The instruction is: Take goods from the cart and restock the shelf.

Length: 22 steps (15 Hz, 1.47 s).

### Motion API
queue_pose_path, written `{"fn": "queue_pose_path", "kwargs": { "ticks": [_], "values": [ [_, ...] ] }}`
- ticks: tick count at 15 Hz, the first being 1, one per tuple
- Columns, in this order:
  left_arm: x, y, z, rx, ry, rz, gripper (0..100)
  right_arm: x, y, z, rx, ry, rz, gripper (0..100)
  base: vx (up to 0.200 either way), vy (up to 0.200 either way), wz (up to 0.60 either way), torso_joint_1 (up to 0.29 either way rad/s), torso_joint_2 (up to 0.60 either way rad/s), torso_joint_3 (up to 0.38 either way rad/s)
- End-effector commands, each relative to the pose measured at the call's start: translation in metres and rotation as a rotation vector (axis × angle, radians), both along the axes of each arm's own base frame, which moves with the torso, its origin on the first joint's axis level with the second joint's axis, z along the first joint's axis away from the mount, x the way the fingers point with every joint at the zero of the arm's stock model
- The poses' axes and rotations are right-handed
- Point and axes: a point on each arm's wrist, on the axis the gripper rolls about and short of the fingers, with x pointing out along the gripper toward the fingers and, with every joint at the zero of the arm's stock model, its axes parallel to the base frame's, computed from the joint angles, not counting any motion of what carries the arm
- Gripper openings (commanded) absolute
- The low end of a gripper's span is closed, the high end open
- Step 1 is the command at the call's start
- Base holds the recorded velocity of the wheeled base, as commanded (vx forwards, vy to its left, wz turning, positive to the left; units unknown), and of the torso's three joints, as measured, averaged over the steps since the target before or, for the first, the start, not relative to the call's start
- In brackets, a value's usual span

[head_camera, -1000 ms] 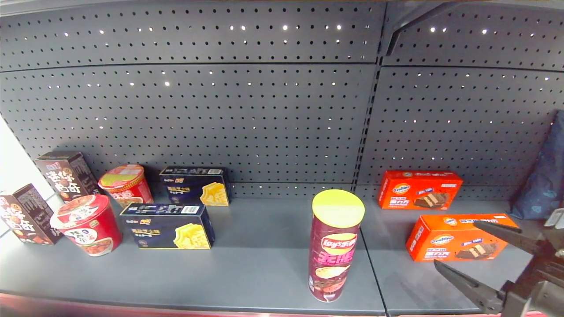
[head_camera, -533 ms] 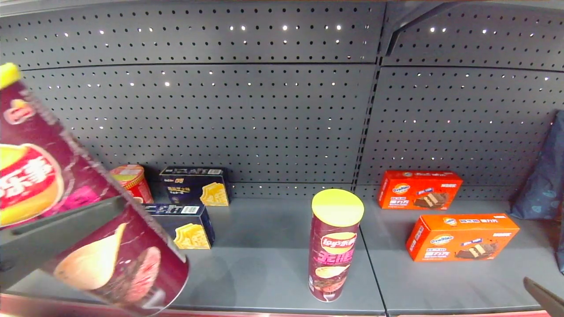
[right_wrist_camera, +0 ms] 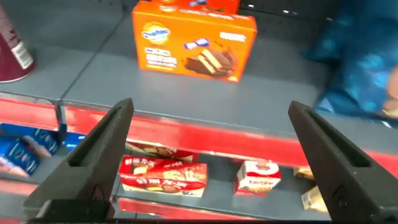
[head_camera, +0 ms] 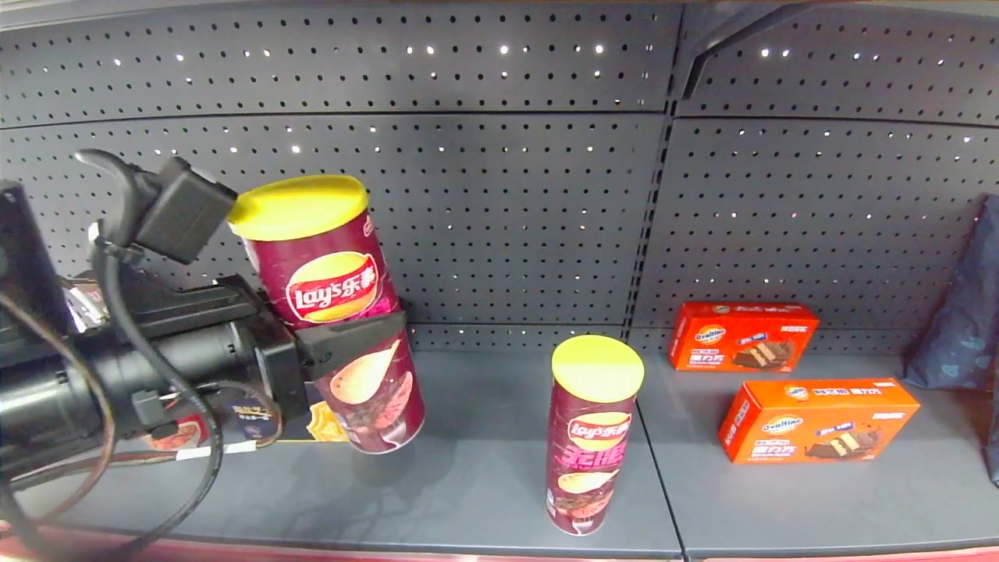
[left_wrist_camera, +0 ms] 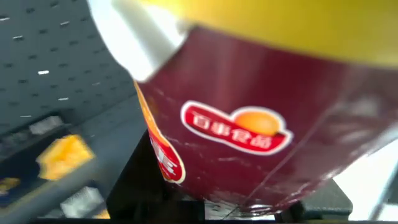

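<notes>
1. For a surface: flat grey shelf deck (head_camera: 468,476), backed by a dark perforated panel (head_camera: 484,218); vertical post seam (head_camera: 652,234) at 1 o'clock from centre.
2. Upright near the front lip, just right of centre: standing chip can (head_camera: 593,437), maroon with a yellow lid.
3. Clamped in the left gripper (head_camera: 343,339), at 10 o'clock from the standing one: held chip can (head_camera: 328,289), tilted, lid uppermost, base well off the deck. Seen close in the left wrist view too (left_wrist_camera: 249,124).
4. At 2 o'clock from the standing chip can: rear orange box (head_camera: 741,336). At 3 o'clock: front orange box (head_camera: 815,417), apart from the rear one. Farther out at 3 o'clock: blue bag (head_camera: 964,312).
5. Half hidden behind the left arm at 9 o'clock: dark box with yellow print (head_camera: 324,428).
6. Spread wide, grasping nothing: right gripper (right_wrist_camera: 211,109), hanging before the red front lip (right_wrist_camera: 249,134), with lower-shelf packets (right_wrist_camera: 165,174) beneath.
7. For moving: open deck between the two cans, a narrower gap from the standing chip can to the front orange box, and a strip along the front lip.
</notes>
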Motion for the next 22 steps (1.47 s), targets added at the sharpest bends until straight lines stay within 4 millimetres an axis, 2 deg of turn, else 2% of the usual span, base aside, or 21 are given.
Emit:
{"fn": "queue_pose_path", "kwargs": {
  "ticks": [1,4,5,7,8,10,14,16,22],
  "values": [
    [0.051,0.006,-0.028,0.097,0.044,0.048,0,-0.009,-0.002,-0.003,0.018,-0.068,-0.018,100,0.0,0.0,0.0,0.0,0.0,0.0],
    [0.081,-0.005,-0.038,0.098,0.014,-0.013,0,-0.008,-0.002,-0.006,0.014,-0.056,-0.037,100,0.0,0.0,0.0,0.0,0.0,0.0],
    [0.105,-0.016,-0.045,0.072,-0.026,-0.088,0,-0.006,-0.002,-0.011,0.013,-0.052,-0.04,100,0.0,0.0,0.0,0.0,0.0,0.0],
    [0.125,-0.035,-0.05,0.064,-0.051,-0.13,0,-0.004,-0.001,-0.014,0.015,-0.062,-0.046,100,0.0,0.0,0.0,0.0,0.0,0.0],
    [0.128,-0.041,-0.05,0.061,-0.055,-0.146,0,-0.004,-0.001,-0.015,0.014,-0.061,-0.053,100,0.0,0.0,0.0,0.0,0.0,0.0],
    [0.144,-0.068,-0.055,0.05,-0.066,-0.203,0,-0.002,-0.001,-0.018,0.014,-0.061,-0.06,100,0.0,0.0,0.0,0.0,0.0,0.0],
    [0.164,-0.112,-0.06,0.016,-0.092,-0.308,0,-0.001,-0.001,-0.02,0.015,-0.058,-0.054,100,0.0,0.0,0.0,0.0,0.0,0.0],
    [0.169,-0.128,-0.061,-0.004,-0.091,-0.331,0,-0.001,-0.001,-0.021,0.015,-0.054,-0.054,100,0.0,0.0,0.0,0.0,0.0,0.0],
    [0.181,-0.136,-0.08,0.004,-0.064,-0.336,0,0.0,-0.001,-0.025,0.015,-0.043,-0.051,100,0.0,0.0,0.0,0.0,0.0,0.0]
  ]
}}
